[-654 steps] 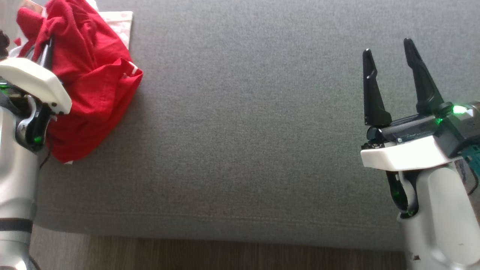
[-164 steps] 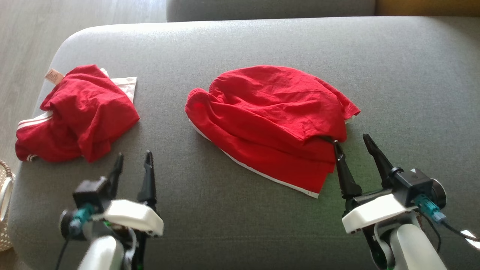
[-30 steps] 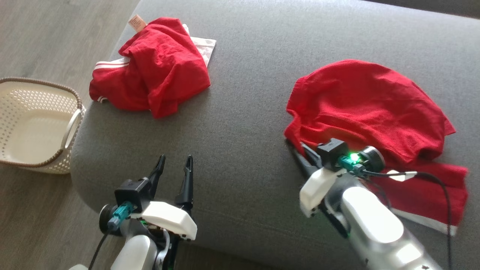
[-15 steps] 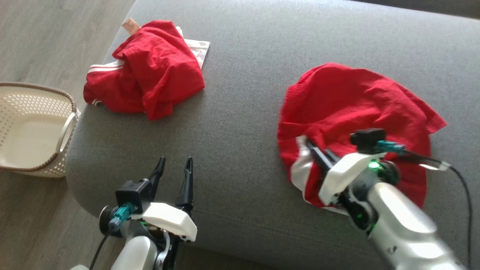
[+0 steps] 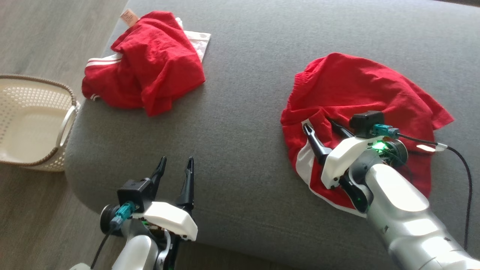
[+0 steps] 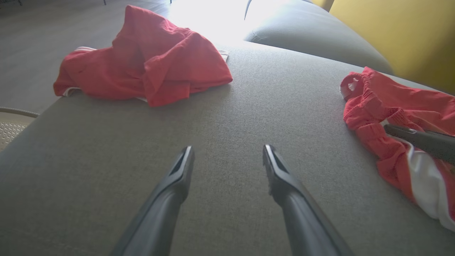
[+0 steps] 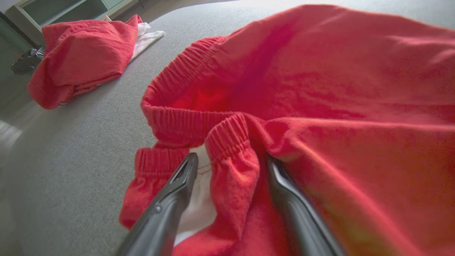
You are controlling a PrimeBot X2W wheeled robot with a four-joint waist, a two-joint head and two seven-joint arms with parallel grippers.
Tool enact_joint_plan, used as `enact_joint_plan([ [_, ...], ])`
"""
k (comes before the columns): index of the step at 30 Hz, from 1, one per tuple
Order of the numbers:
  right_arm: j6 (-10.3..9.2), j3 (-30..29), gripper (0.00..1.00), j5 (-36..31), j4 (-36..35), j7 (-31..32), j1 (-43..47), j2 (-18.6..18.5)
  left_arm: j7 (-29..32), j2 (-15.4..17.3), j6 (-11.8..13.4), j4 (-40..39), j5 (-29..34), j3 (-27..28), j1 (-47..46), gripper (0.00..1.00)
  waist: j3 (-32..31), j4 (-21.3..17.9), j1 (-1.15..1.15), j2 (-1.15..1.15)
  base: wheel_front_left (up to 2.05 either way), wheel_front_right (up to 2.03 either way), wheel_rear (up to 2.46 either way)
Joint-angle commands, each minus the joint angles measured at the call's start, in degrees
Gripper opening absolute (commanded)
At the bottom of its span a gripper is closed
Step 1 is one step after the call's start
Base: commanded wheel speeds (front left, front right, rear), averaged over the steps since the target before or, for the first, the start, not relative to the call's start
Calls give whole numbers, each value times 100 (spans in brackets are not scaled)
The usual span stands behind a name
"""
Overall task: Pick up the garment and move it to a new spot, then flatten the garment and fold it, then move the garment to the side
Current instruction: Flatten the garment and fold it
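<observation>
The garment, red shorts with an elastic waistband and white trim, lies crumpled on the right of the grey sofa, its near edge folded over. My right gripper rests low on its left edge, open. In the right wrist view a ridge of waistband stands loose between the spread fingers. My left gripper hovers open over bare sofa near the front edge, holding nothing, well left of the garment.
A second red garment lies bunched over a white cloth at the sofa's far left corner. A cream woven basket stands on the wooden floor off the sofa's left end. Bare sofa lies between the two garments.
My right gripper has opened and let go of the garment's edge, which it had dragged over the rest of the cloth. Earlier, the left arm moved aside and its gripper opened.
</observation>
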Motion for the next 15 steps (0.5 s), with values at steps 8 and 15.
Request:
enact_joint_plan([
  [8,-2,47,100,-305,-401,-459,-36,229,-70,20,-9,-228,145,293,-258,100,-263,-523,0,0,0,0,0],
  [15,-2,-418,100,-836,-1462,-637,577,186,-70,20,-83,-404,208,417,-198,100,-581,-1121,0,0,0,0,0],
])
